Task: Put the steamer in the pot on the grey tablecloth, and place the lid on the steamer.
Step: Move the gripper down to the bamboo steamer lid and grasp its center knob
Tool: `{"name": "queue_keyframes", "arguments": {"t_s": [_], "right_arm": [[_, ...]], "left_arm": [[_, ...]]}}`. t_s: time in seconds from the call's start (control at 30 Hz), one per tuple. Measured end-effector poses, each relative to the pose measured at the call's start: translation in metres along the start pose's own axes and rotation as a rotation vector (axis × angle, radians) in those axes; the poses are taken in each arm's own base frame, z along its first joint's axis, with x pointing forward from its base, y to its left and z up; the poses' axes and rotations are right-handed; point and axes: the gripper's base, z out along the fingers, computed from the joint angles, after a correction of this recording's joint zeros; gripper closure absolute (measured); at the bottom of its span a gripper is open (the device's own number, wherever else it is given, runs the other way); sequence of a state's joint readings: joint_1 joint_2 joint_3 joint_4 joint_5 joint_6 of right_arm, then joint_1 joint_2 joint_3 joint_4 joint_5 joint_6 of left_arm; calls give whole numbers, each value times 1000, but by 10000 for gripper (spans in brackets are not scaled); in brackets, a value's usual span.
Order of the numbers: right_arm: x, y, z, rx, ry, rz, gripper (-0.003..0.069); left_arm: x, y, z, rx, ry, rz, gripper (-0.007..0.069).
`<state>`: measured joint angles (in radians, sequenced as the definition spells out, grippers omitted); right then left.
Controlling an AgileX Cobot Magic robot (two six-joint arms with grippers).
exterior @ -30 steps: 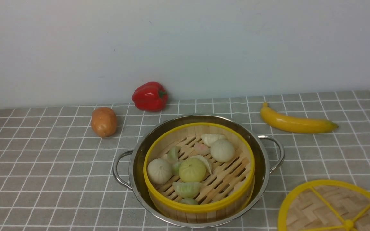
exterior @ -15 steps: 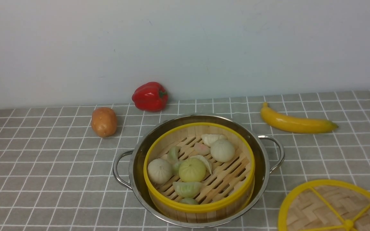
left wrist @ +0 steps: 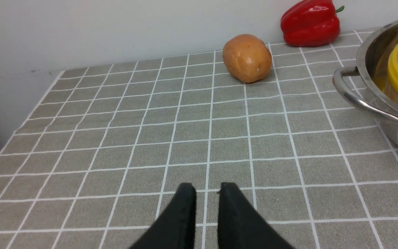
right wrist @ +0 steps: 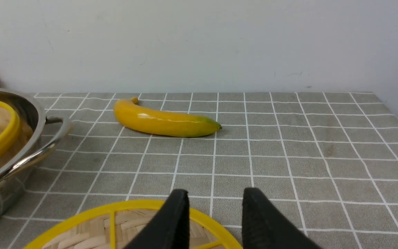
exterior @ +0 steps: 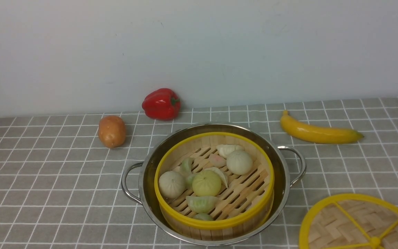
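The steamer (exterior: 244, 188), a bamboo basket with a yellow rim and toy buns and dumplings, sits inside the steel pot (exterior: 283, 193) on the grey tablecloth (exterior: 47, 193). The lid (exterior: 354, 224) lies flat on the cloth at the near right, partly cut off by the frame edge. Neither gripper shows in the front view. In the left wrist view my left gripper (left wrist: 207, 186) is partly open and empty, over bare cloth left of the pot (left wrist: 368, 58). In the right wrist view my right gripper (right wrist: 216, 193) is open and empty, high above the table, short of the lid's far rim (right wrist: 130, 207).
A red pepper (exterior: 161, 103) and a potato (exterior: 111, 131) lie behind the pot to the left. A banana (exterior: 318, 133) lies at the back right. A wall runs close behind the table. The cloth's left edge shows at the far left.
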<state>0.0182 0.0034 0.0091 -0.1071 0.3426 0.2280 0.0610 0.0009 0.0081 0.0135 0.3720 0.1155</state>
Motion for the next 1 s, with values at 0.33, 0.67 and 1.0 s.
{"name": "queue_keyframes", "arguments": {"t_s": [0.33,0.67,1.0], "right_arm": [[0,0,0,0,0,0,416],[-1,-1,0,17,-11,-84,416],[-42,3,-11,-6,-138,87,416]], "left_arm": [[0,0,0,0,0,0,503],[0,0,0,0,0,0,488],[0,0,0,0,0,5,475]]}}
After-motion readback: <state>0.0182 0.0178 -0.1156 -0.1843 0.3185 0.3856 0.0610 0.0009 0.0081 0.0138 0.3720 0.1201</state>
